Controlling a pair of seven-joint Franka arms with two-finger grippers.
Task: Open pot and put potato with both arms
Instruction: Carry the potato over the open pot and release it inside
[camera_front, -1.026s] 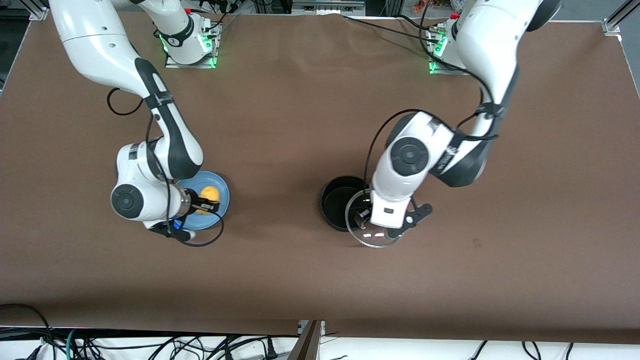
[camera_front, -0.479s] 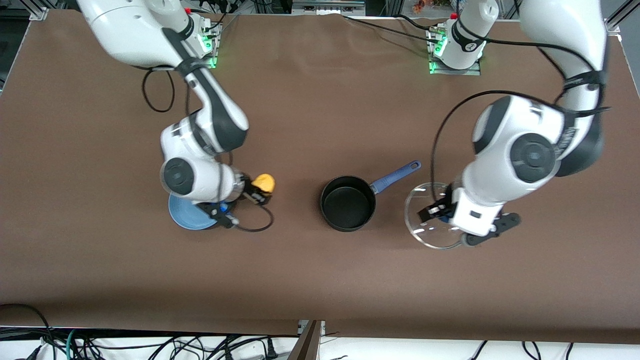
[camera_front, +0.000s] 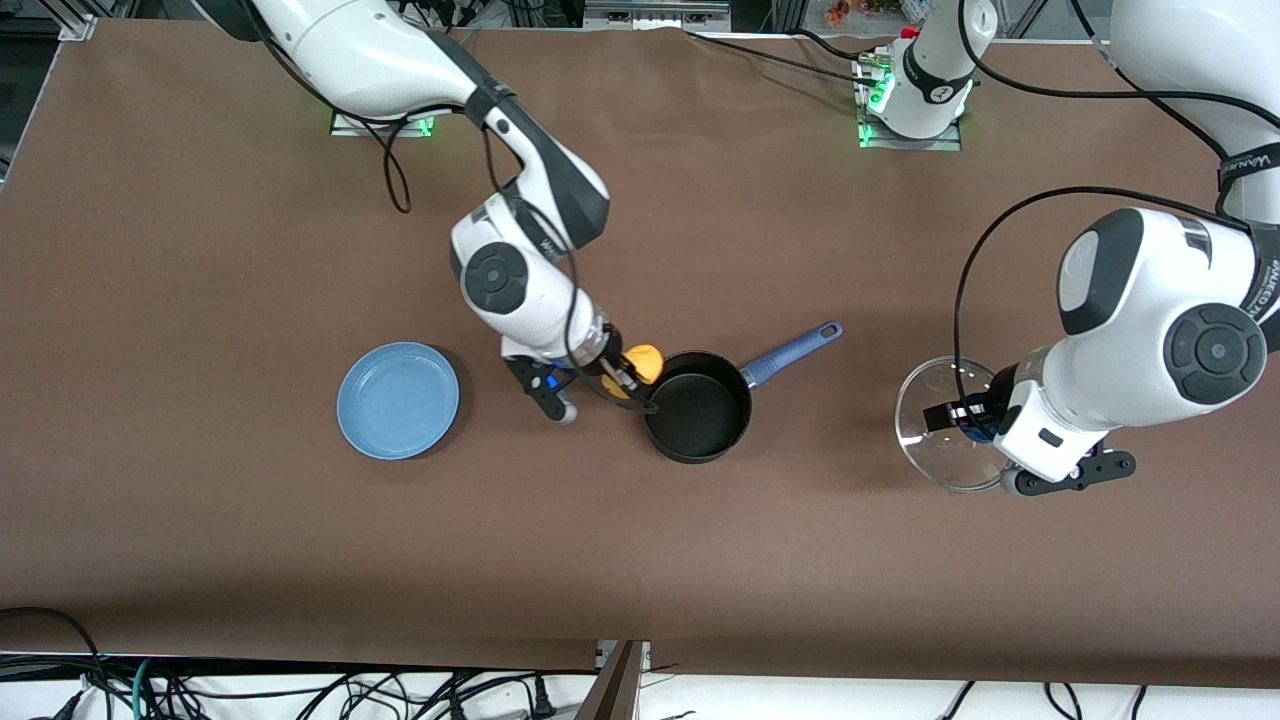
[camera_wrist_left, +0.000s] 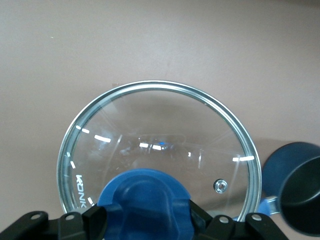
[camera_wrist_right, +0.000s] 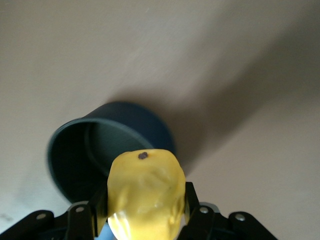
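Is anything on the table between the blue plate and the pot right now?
In the front view, the right gripper, shut on the potato, hangs at the pot rim; the stretch toward the blue plate is otherwise bare brown table.

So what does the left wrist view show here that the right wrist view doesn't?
Only the left wrist view shows the glass lid, its blue knob pinched in the left tool. Only the right wrist view shows the potato clamped in the right tool. Both show the open pot and the brown table.
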